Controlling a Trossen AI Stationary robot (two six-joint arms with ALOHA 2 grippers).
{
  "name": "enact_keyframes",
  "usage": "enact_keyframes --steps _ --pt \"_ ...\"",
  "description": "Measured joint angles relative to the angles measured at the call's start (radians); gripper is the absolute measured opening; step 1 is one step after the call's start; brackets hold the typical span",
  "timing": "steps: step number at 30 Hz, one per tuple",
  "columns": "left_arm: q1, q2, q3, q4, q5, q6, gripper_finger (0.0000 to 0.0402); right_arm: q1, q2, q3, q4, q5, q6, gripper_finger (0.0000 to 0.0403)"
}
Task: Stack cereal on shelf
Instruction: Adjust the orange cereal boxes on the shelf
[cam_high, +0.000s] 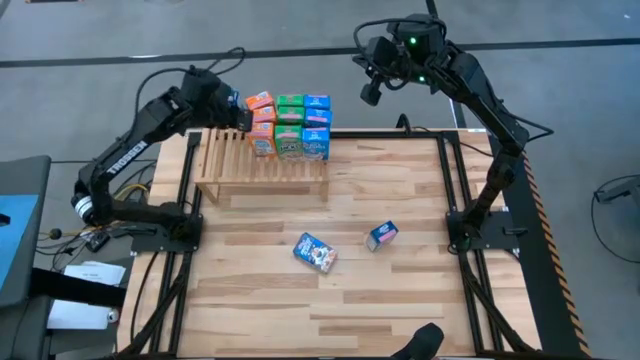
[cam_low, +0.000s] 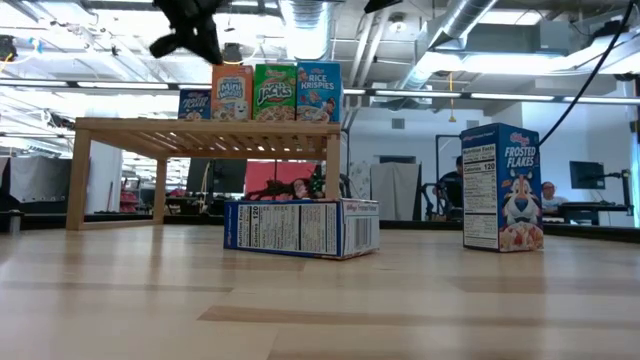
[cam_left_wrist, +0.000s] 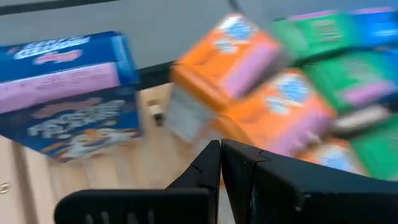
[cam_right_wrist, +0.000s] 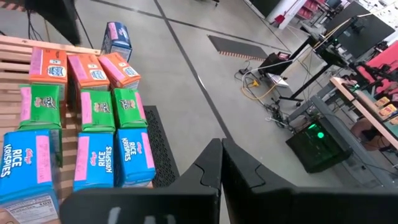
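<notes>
From above, my left gripper (cam_high: 243, 119), fingers closed on nothing, hangs beside the orange, green and blue cereal boxes (cam_high: 290, 127) on the shelf (cam_high: 262, 165). My right gripper (cam_high: 370, 93) (also closed, empty) hangs beyond the table's (cam_high: 400, 290) far edge. Two boxes sit on the tabletop: one flat (cam_high: 314, 252), one upright (cam_high: 382, 235).

At table height, the Frosted Flakes box (cam_low: 501, 187) stands right of the flat one (cam_low: 301, 227).

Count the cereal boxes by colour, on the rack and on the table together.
Orange boxes: 3
Green boxes: 3
Blue boxes: 6 (4 on the rack, 2 on the table)
Total: 12
</notes>
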Motion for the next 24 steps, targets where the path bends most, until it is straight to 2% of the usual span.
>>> enact_keyframes --steps 3,5,9,11,24 --pt "-0.002 -0.033 0.039 -0.035 0.074 0.0 0.0 0.0 0.0 0.0 0.0 0.0 -0.002 0.0026" --pt "-0.006 -0.058 0.044 -0.058 0.071 -0.016 0.0 0.0 0.0 0.0 0.0 0.0 -0.002 0.0026" --pt "-0.026 -0.08 0.033 -0.053 -0.071 -0.041 0.0 0.0 0.003 0.0 0.007 0.0 -0.002 0.0026" --pt "-0.026 -0.06 0.031 -0.048 -0.102 -0.034 0.0 0.0 0.005 0.0 0.01 -0.004 -0.002 0.0026" --pt "-0.024 0.103 0.03 0.104 -0.091 0.037 0.0 -0.005 0.005 0.0 0.002 -0.021 0.009 0.0026"
